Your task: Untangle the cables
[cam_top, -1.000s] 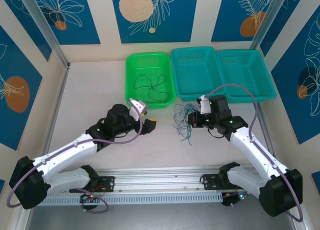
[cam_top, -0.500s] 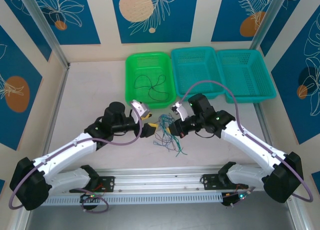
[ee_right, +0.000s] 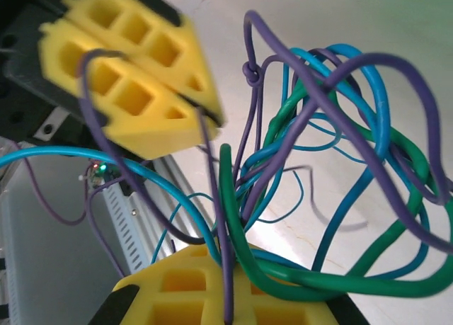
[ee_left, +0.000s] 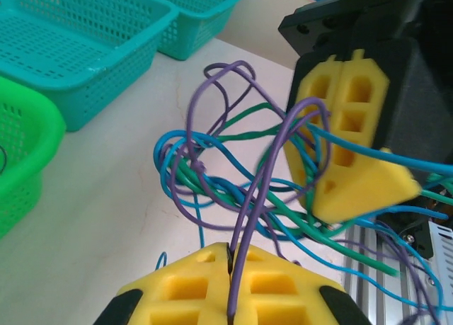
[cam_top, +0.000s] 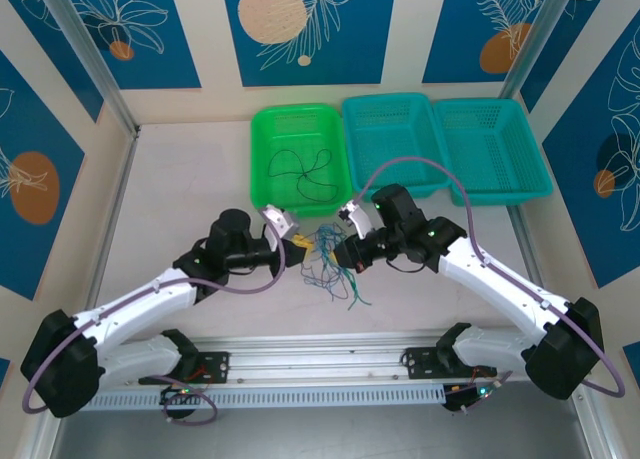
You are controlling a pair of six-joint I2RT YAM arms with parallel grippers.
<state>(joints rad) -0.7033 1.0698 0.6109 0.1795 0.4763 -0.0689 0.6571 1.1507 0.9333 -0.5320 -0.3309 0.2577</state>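
Two hands grip the cables (cam_top: 326,269): the left hand (cam_top: 299,243) pinches a purple strand (ee_left: 245,265), the right hand (cam_top: 347,258) seemingly green and purple. Pulling apart could cinch the knot (ee_right: 249,71).

The cables (cam_top: 326,264) hang between the left gripper (cam_top: 299,243) and the right gripper (cam_top: 345,258) and block this narrow gap. Behind, the green basket (cam_top: 290,129) and two teal baskets (cam_top: 390,139) close the far side. The table (cam_top: 170,209) is free at far left.
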